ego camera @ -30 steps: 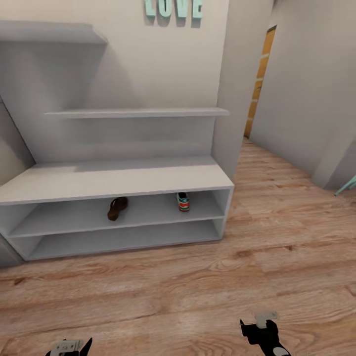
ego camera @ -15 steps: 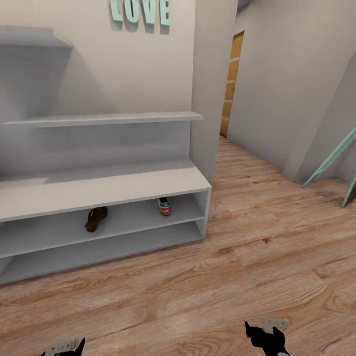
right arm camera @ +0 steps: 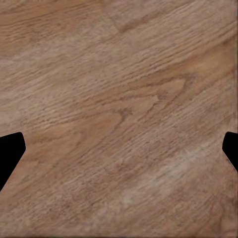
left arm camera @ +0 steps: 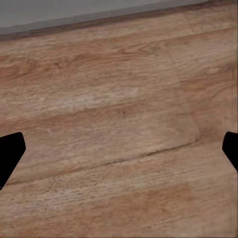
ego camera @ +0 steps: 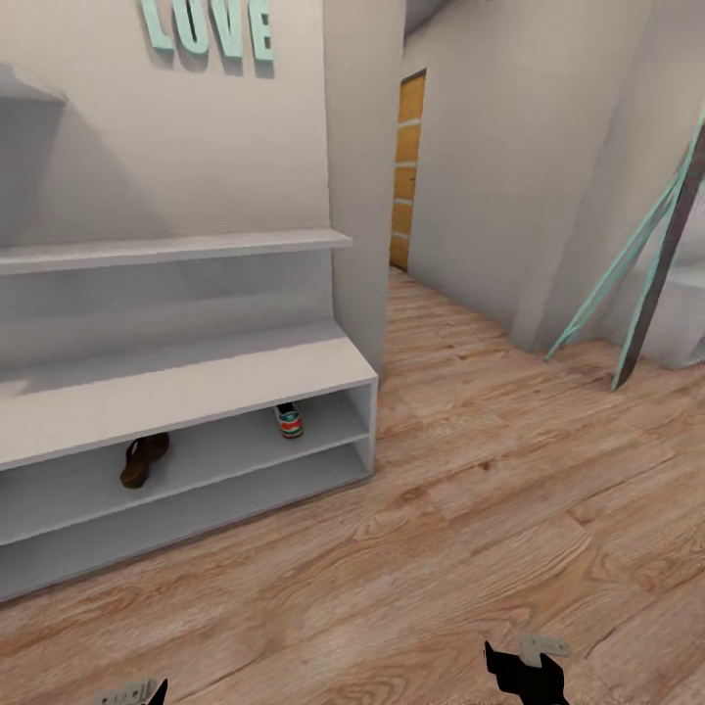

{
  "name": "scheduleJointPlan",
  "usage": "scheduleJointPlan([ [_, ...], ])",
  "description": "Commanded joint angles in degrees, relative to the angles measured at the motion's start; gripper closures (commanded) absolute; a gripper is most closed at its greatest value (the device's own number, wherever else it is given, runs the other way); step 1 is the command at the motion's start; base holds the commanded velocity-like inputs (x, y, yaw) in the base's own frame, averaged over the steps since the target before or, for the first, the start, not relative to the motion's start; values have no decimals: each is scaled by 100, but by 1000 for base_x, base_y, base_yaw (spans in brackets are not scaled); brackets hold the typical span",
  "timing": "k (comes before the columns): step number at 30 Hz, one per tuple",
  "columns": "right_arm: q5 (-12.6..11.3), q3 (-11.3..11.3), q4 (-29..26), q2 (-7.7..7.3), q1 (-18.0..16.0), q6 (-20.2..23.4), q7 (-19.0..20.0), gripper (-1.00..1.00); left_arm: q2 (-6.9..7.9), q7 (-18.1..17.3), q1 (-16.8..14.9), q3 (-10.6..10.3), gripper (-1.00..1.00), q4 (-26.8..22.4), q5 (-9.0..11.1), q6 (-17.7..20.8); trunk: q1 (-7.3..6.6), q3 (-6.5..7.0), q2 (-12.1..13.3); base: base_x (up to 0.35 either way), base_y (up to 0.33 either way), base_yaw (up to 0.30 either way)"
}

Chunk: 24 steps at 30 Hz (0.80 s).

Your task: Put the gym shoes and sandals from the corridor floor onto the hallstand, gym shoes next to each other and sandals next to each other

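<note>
Mint-green wall letters (ego camera: 208, 27) reading "LOVE" hang above the hallstand (ego camera: 186, 377).

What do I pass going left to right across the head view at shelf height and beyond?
Dark-brown flat sandal → off-white sneaker with red heel → pale-grey rack's end panel → orange door → mint-green leaning frame.

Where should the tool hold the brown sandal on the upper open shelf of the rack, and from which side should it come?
Probably across the sandal's narrow middle, tool coming in level from the front opening of the hallstand. The sandal is low and flat, lies pointing roughly front to back, and the bench top close above blocks an approach from overhead. Strap details are too small to tell.
</note>
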Motion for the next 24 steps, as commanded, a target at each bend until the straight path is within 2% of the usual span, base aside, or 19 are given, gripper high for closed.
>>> scheduleJointPlan([
  [1, 60, -35, 10, 0, -4, -28, -23, -100, -4, -30, -4, 48, -100, 4, -60, -24, -24, 14, 40, 0, 0, -272],
  [16, 62, -35, 17, 9, 8, -158, -19, -100, -6, -28, -4, 38, -100, 10, -92, -23, -353, 299, 641, 0, 0, -276],
  [24, 62, -35, 17, 8, 10, -161, -19, -100, -14, -37, -4, 14, -100, 14, -106, -31, -353, 330, 641, 0, 0, -285],
])
